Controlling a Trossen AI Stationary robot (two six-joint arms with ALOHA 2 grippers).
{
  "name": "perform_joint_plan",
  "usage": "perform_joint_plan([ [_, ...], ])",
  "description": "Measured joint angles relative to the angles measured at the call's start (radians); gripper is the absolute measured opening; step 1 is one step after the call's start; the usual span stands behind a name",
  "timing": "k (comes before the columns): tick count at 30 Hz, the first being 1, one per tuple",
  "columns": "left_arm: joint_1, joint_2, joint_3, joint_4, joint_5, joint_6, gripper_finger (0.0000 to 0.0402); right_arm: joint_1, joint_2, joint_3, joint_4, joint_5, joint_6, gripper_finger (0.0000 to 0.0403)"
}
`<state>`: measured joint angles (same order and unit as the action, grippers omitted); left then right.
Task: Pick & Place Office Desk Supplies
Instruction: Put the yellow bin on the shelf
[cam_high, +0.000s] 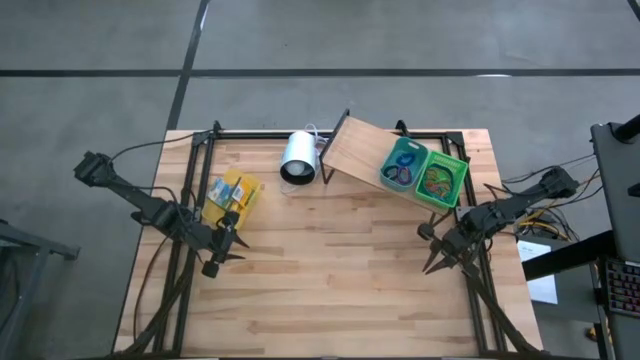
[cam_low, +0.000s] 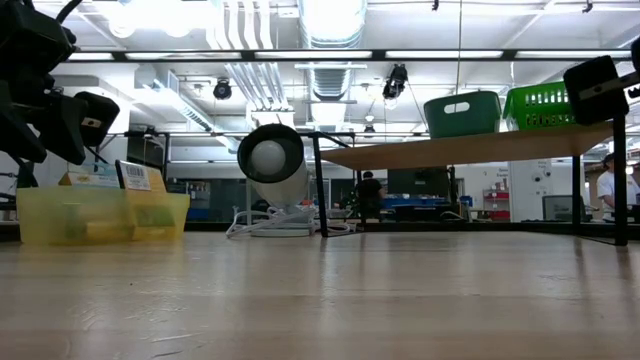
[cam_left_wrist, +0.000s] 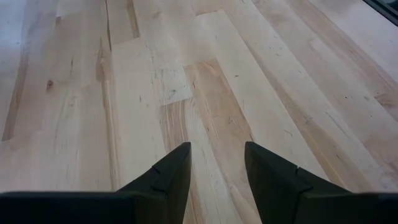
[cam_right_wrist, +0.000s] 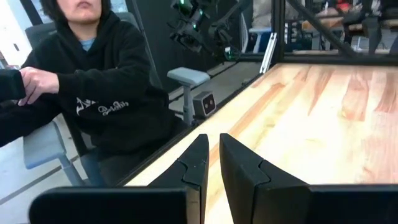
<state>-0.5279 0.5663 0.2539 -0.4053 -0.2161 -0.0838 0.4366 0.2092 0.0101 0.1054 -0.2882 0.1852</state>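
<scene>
The office desk supplies sit at the back of the table. A clear yellow tray (cam_high: 232, 195) (cam_low: 100, 215) at the far left holds small yellow boxes. A teal bin (cam_high: 403, 165) and a green bin (cam_high: 440, 180) with coloured rubber bands rest on the slanted wooden board (cam_high: 360, 150). My left gripper (cam_high: 222, 250) (cam_left_wrist: 217, 168) hangs open over bare wood, just in front of the yellow tray. My right gripper (cam_high: 440, 258) (cam_right_wrist: 212, 155) hovers by the table's right edge in front of the green bin, its fingers almost together with nothing between them.
A white desk lamp stands at the back centre next to the board, with a white cord beside it. A dark metal frame (cam_high: 190, 200) runs along the table's sides. A seated person in a black hoodie (cam_right_wrist: 93, 93) is beyond the table's edge.
</scene>
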Motion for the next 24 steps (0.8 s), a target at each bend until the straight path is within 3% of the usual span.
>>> perform_joint_plan([
  [10, 0.000, 0.000, 0.000, 0.000, 0.000, 0.000, 0.0152, 0.000, -0.153, 0.000, -0.058, 0.001, -0.054, 0.0038],
  [24, 0.000, 0.000, 0.000, 0.000, 0.000, 0.000, 0.0152, 0.000, -0.108, 0.001, -0.059, 0.000, 0.048, 0.0038],
])
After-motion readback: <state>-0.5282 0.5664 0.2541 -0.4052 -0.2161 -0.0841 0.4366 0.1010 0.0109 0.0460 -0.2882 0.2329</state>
